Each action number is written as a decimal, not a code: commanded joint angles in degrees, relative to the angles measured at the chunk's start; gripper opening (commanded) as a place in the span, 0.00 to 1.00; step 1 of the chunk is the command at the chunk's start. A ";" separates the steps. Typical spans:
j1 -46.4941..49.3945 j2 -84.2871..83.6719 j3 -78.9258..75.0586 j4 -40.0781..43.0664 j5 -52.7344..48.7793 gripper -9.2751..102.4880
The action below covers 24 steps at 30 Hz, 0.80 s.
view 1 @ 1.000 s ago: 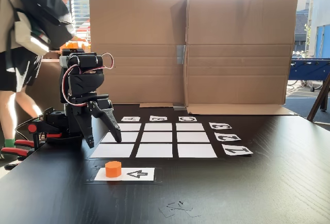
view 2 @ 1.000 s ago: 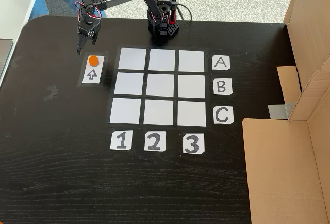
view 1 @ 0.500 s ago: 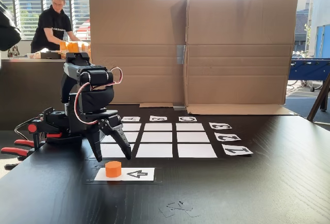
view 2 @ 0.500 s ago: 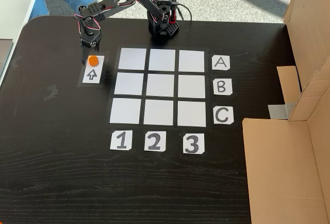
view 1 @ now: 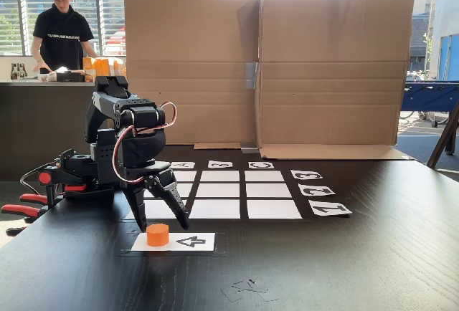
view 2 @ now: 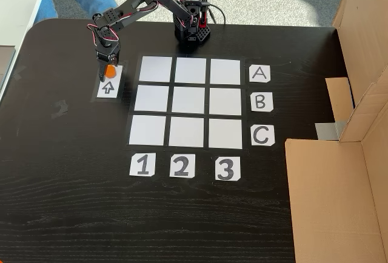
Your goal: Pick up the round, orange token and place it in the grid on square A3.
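The orange token (view 1: pixel 157 234) sits on the end of a white arrow card (view 1: pixel 191 241) in front of the grid (view 1: pixel 222 190). My gripper (view 1: pixel 163 225) hangs low just behind and above it, open, one finger on each side. From above, the gripper (view 2: pixel 108 73) partly covers the token (view 2: pixel 111 69), with the arrow card (view 2: pixel 109 86) left of the grid (view 2: pixel 189 102). Square A3 (view 2: pixel 226 70) is the blank corner cell next to card A (view 2: pixel 259 74), in the column above card 3 (view 2: pixel 225 168). From the front, square A3 (view 1: pixel 185 176) is the far left cell.
The arm's base (view 2: pixel 192 29) stands at the table's far edge. Big cardboard walls (view 1: pixel 265 67) close off the back, and the cardboard (view 2: pixel 339 178) runs along the right side from above. A person (view 1: pixel 61 28) stands at a counter in the background.
My gripper has swung from beside the grid's corner out over the arrow card and dropped lower, ending astride the token. The token has not moved. A person walked past behind.
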 commanded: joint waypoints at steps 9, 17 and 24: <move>0.26 -1.23 -4.13 -0.26 -2.37 0.11; 0.97 -0.97 -4.57 -0.88 -3.16 0.08; 2.99 6.42 -0.35 -2.55 -5.36 0.08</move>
